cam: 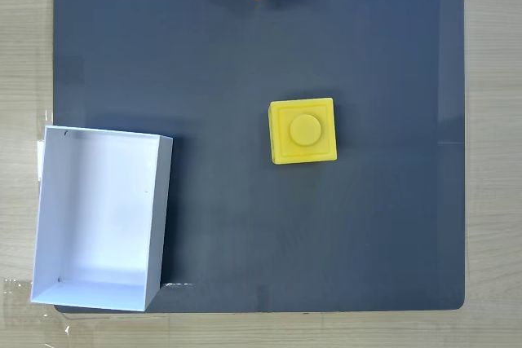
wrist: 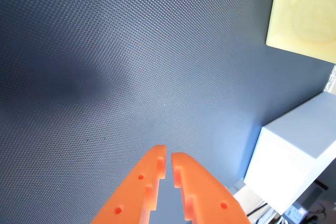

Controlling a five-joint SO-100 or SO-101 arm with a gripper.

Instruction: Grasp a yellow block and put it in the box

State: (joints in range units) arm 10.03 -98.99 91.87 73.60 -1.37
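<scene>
1. One yellow block (cam: 303,131) sits mid-mat (cam: 245,38), untouched; the box (cam: 49,201) lies at its eight o'clock.
2. Orange hand (wrist: 169,156) hovers at twelve o'clock, nearly closed, empty.
3. Approach step; next, open and descend over block.

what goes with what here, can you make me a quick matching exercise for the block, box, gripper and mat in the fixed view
Things:
1. block
2. box
3. gripper
4. mat

Descriptions:
A. white, open-topped, at the lower left
B. dark grey, lying under everything
C. yellow, near the middle
D. orange, at the top edge

Pairs: 1-C, 2-A, 3-D, 4-B
</scene>
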